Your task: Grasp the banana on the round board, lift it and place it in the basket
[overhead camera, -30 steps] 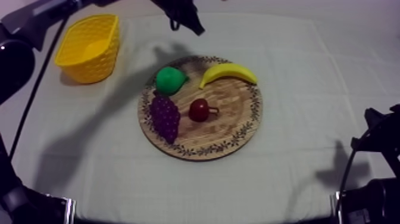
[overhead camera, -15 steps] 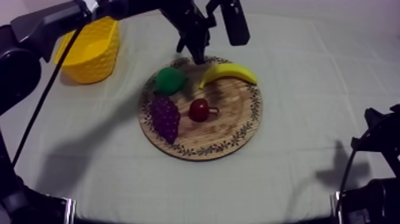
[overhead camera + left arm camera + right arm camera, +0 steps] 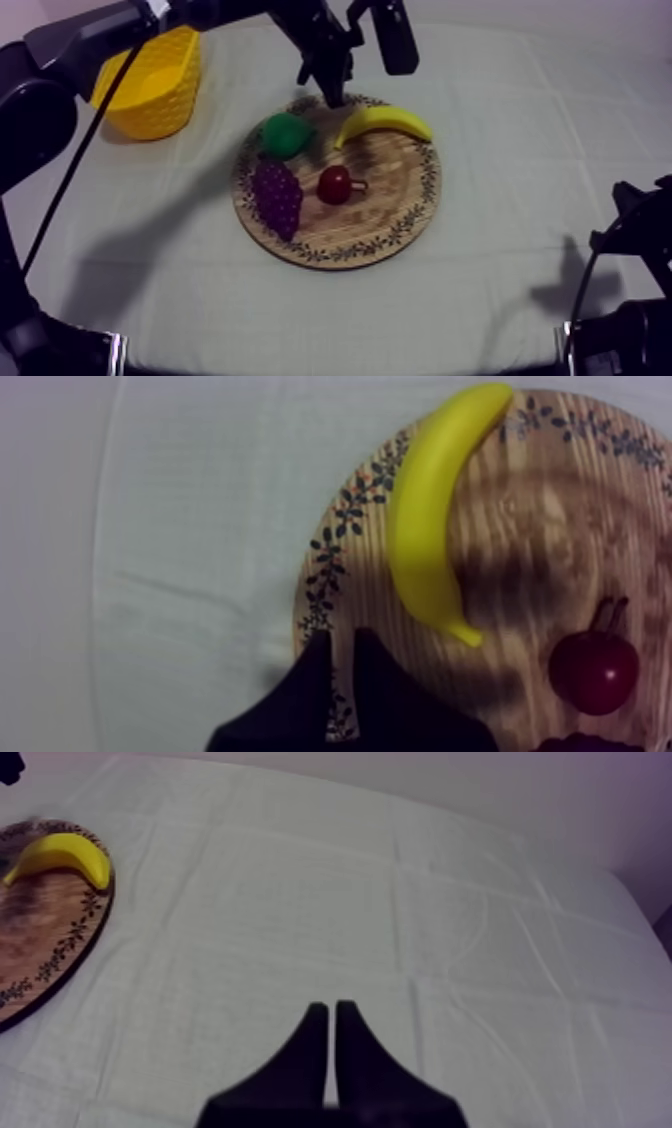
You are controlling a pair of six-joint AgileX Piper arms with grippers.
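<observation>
Banana (image 3: pixel 385 121): untouched, lying flat on the wooden board (image 3: pixel 400 215), just ahead of the left hand (image 3: pixel 334 98) and clear of its tips.
Left hand: poised over the board's rim, fingers all but together with only a slit between, clamped on nothing.
Yellow basket (image 3: pixel 120 85): well away from that hand, back along its arm.
Right hand (image 3: pixel 331 1008): fingers together, low over bare worktop (image 3: pixel 400 902), far from the board.
Progress: the hand is at the fruit; grasp, lift, carry and release all outstanding.

Yellow curved banana (image 3: pixel 384 121) lying on wooden board (image 3: pixel 400 215), yellow basket (image 3: pixel 150 82) well apart
</observation>
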